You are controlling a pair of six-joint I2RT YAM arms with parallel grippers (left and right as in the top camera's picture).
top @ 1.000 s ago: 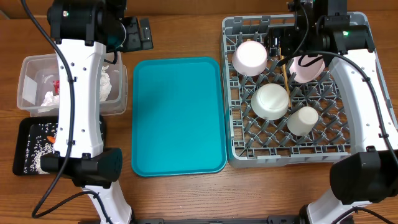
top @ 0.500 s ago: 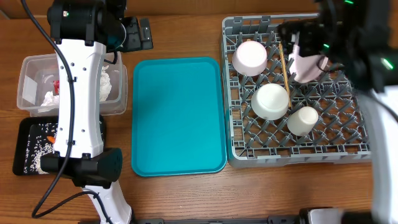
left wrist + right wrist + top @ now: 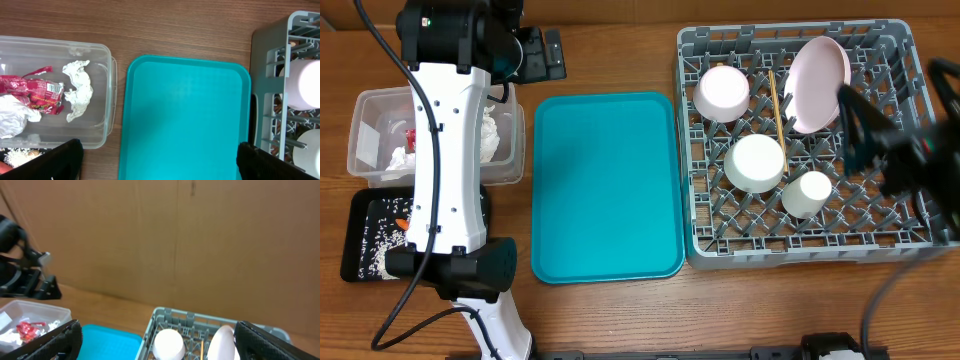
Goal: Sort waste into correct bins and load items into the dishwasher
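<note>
The grey dishwasher rack holds the pink plate on edge at the back, two bowls, the cup and the chopsticks. My right gripper is open and empty, raised and facing the rack's back; its arm is a blur over the rack's right side. My left gripper hangs open and empty above the teal tray. The clear tub holds the red wrapper and tissues. The black tray carries rice scraps and a carrot piece.
The teal tray lies bare between the bins and the rack. The left arm stretches over both bins. A brown cardboard wall stands behind the table.
The right arm has pulled away from the plate at the rack's back toward the right edge, leaving the plate standing in the rack. The left arm has not moved.
</note>
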